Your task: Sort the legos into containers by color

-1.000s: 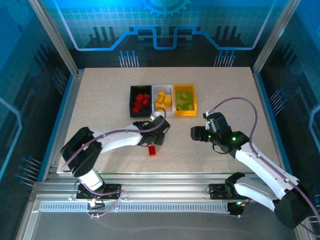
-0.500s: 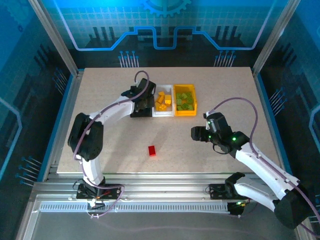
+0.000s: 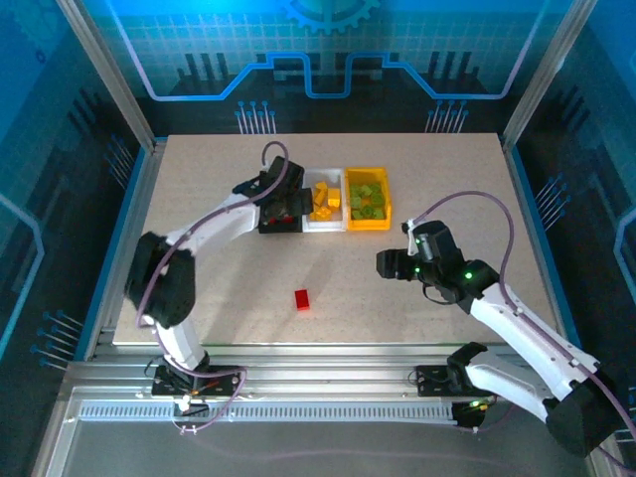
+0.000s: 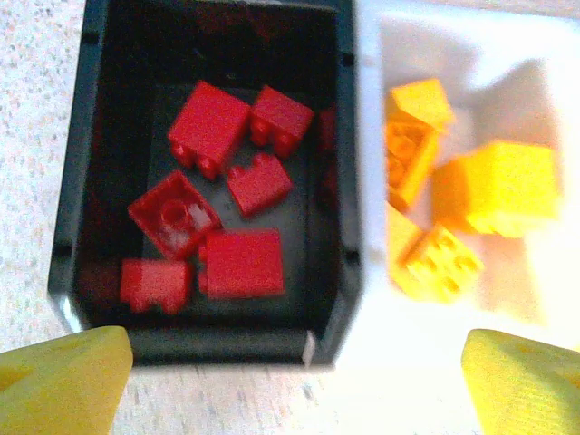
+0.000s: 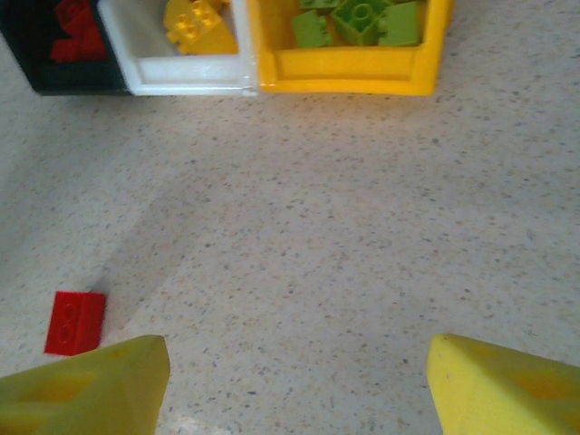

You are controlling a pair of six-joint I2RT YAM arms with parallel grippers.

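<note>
Left hand [image 4: 290,381], spread apart (nothing held), hovers over the black bin [image 4: 77,181]; the red brick [image 3: 302,299] at lower centre could skid if pinched off-centre.

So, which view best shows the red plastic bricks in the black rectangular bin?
Left wrist: the red plastic bricks look large, studs clear. Top external: tiny, partly under the left arm. Right wrist: a few at the corner.

The legos [image 4: 240,263] are glossy plastic, the table [image 5: 362,227] matt and speckled.
</note>
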